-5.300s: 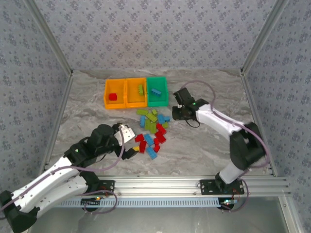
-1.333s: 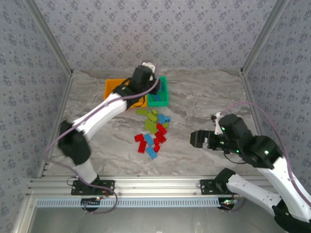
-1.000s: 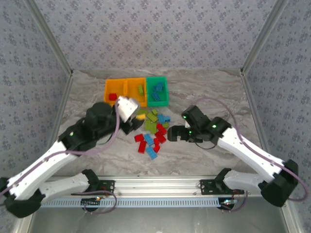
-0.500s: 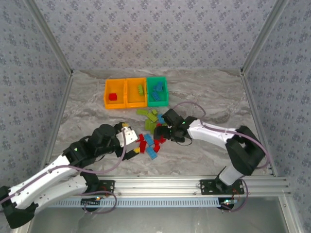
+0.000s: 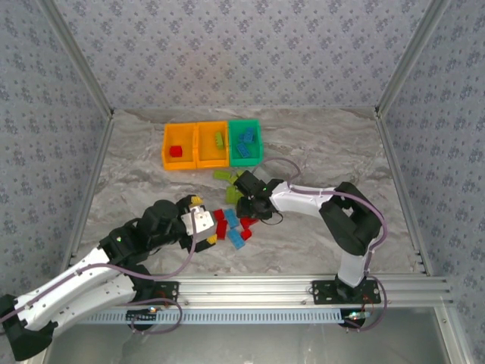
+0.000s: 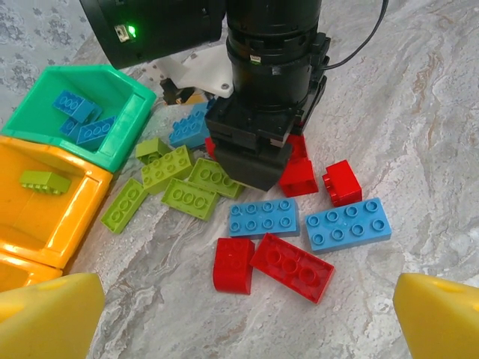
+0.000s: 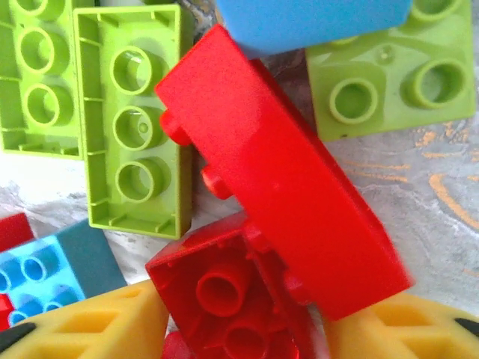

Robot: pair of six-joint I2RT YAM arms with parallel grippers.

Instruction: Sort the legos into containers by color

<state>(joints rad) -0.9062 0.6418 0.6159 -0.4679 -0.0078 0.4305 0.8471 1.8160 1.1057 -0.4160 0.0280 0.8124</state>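
Hovering high at the near side, the left tool (image 6: 243,318) stands wide, with nothing between its yellow pads (image 6: 49,314). Just beyond it, most legos (image 5: 231,220) lie loose in a heap on the marbled surface (image 5: 318,152). The right tool (image 7: 239,329) sits down in that heap, its jaws narrow around a red lego (image 7: 224,292). Farthest off, the containers (image 5: 195,145) touch in a row, two orange and one green, with a few legos inside.
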